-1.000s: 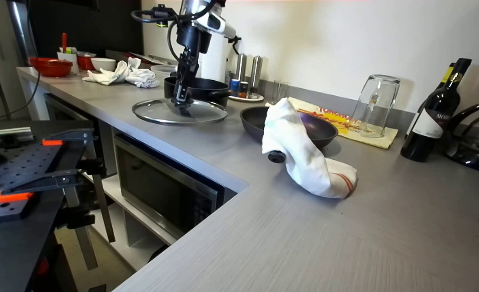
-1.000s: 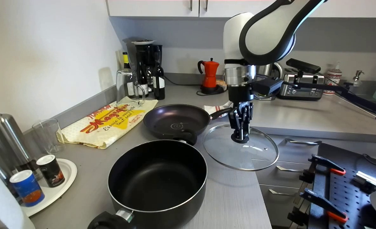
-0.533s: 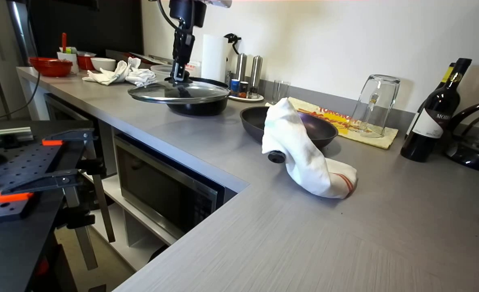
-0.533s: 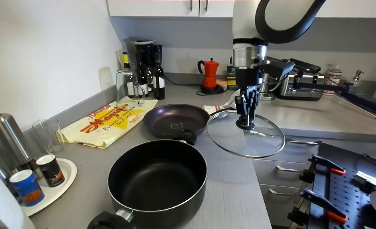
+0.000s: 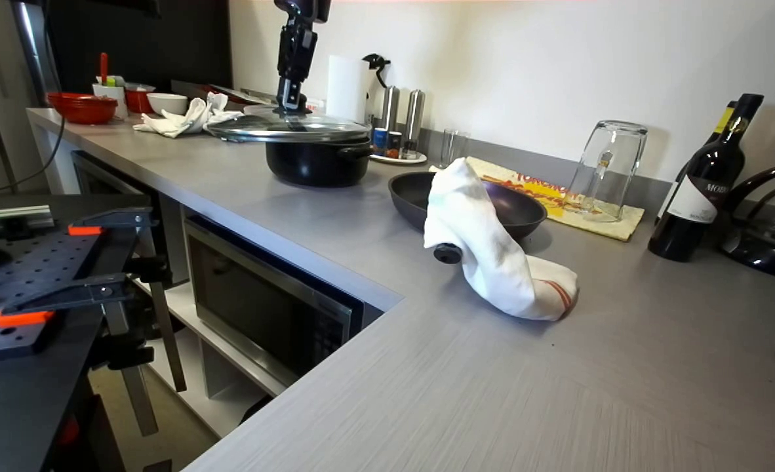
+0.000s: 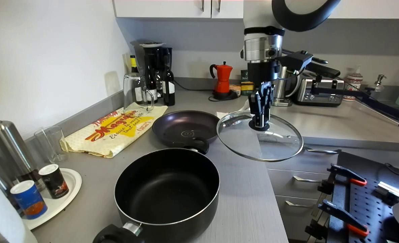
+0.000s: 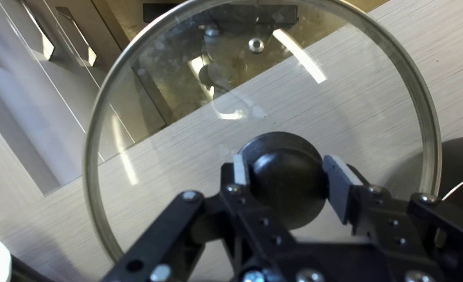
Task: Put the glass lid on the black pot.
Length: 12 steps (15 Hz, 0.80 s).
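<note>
The black knob [image 7: 290, 196] of the glass lid [image 6: 253, 145] is pinched by the gripper [image 7: 285, 172], its jaws parted only by the knob's width, and the lid is held roughly level, clear of the counter [image 6: 238, 202]. In an exterior view it is seen at 2 o'clock from the black pot [image 6: 167, 185], whose mouth is uncovered; in the wrist view the pot is partly shown at 3 o'clock, just past the lid's rim. The carrying step is judged to be in hand. Next, a move toward that 3 o'clock is called for, with the pot's rim cleared, then centring, level lowering and, once seated, release.
</note>
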Available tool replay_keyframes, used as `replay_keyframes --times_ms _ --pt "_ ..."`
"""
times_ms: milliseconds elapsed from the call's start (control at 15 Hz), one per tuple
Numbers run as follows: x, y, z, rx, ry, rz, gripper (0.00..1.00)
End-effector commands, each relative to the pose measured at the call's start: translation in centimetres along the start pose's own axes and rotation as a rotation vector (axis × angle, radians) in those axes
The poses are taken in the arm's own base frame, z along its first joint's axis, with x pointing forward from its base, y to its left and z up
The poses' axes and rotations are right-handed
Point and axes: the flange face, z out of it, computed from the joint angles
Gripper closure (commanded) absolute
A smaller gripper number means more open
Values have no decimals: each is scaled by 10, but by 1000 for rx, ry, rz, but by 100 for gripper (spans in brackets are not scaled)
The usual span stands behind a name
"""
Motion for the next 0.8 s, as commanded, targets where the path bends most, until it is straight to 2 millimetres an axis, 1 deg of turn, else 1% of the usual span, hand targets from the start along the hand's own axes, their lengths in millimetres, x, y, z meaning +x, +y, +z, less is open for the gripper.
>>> replay_keyframes --times_ms 0,267,733 --pt "11 -22 -20 -44 -4 -16 75" --pt "23 -50 -25 -69 -11 -42 75" --pt "52 -96 -22 -81 -24 -91 75"
